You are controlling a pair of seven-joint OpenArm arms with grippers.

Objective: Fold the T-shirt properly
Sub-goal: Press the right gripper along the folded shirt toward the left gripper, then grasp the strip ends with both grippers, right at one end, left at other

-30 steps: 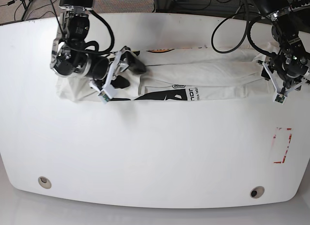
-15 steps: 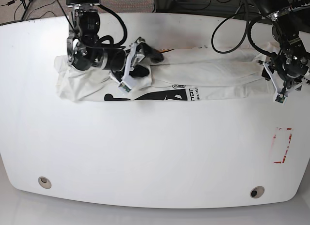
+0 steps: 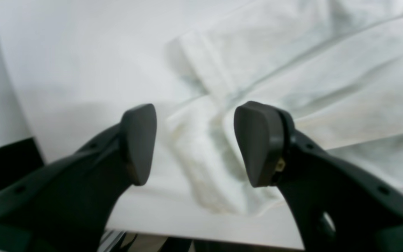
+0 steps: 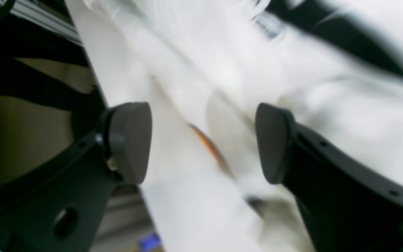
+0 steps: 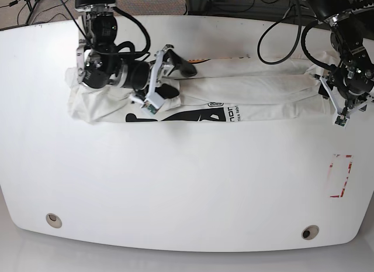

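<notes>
A broad white bench with rounded corners fills the base view. Two round holes sit near its front edge, one at the left and one at the right. A red-outlined rectangular marking lies near the right edge. Black cables trail behind the far side.

T-shirt: soft, wrinkled matt cloth, black print | table: smooth, slightly glossy white | right gripper and left gripper fingers: matt dark plastic
</notes>
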